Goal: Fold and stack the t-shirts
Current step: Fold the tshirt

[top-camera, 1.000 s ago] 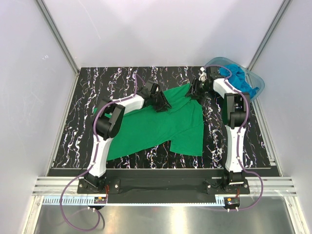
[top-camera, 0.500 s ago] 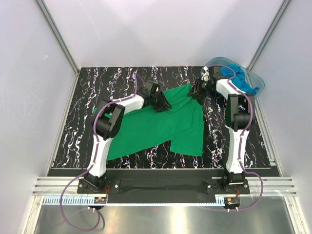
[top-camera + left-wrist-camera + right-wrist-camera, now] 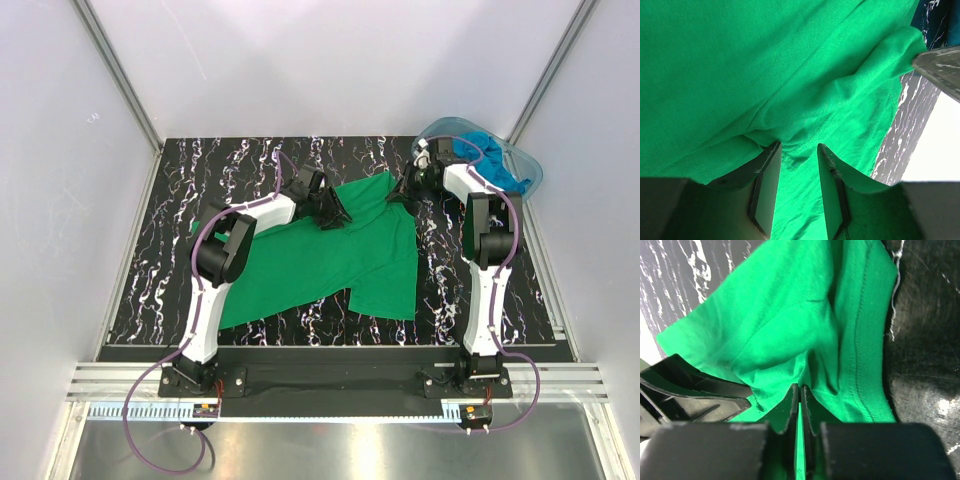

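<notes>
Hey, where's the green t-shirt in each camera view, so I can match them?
Top external: the green t-shirt lies spread mid-table.
Left wrist: green t-shirt fills most of the frame.
Right wrist: green t-shirt covers the centre, top to bottom.
Shared landmark: the black marbled table beside the cloth.

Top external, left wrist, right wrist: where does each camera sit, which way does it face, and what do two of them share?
Top external: above and behind the bases, looking down at the table, green t-shirt and tub; left arm and right arm show whole.
Left wrist: on the left arm, looking along the left fingers, part open over the green cloth.
Right wrist: on the right arm, looking along the right fingers, pinching the shirt's hemmed edge.
Shared: all three show the green t-shirt.
</notes>
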Controlling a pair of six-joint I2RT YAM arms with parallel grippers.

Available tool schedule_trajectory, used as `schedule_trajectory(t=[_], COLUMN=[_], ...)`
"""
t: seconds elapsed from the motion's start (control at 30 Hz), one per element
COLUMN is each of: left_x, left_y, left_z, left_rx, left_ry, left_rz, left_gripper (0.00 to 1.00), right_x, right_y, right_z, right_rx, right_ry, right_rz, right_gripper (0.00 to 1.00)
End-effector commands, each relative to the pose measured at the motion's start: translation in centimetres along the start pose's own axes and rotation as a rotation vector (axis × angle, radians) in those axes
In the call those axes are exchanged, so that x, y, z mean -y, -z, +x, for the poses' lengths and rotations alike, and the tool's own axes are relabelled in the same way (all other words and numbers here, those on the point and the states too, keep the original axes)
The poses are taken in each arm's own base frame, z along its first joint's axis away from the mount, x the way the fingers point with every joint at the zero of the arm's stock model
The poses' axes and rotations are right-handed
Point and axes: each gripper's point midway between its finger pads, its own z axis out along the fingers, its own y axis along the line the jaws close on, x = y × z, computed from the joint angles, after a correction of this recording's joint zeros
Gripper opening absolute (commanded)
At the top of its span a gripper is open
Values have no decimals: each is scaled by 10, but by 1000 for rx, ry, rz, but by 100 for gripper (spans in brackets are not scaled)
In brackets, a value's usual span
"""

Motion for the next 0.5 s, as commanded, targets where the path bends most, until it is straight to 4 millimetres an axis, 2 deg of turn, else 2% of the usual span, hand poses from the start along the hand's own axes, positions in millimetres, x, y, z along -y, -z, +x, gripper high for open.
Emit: schedule_trajectory(t=[0.0,0.03,0.17,0.3,0.37,0.43,0.47], left_x=[-2,-2,2,11,17,10,13], left_y=[-1,0,10,29,33,35,34], left_z=[5,4,0,-10,-8,-8,-4], left_rx=[-24,-23,-16,55,66,80,80], left_ry=[-23,-35,-86,-246,-311,-392,-426], left_rz=[-7,-7,-30,-69,-90,-156,-170], left_gripper=[41,41,45,48,48,45,44], right_x=[-17,-15,-16,-20,-17,-14,-13], right_y=[14,14,15,24,27,25,23], right_z=[-6,-5,-2,5,6,9,9], right_rx=[31,32,28,24,31,20,14], right_ry=[-1,-8,-61,-116,-137,-154,-160], right_rz=[-42,-41,-36,-20,7,15,15], right_gripper=[4,0,0,0,0,0,0])
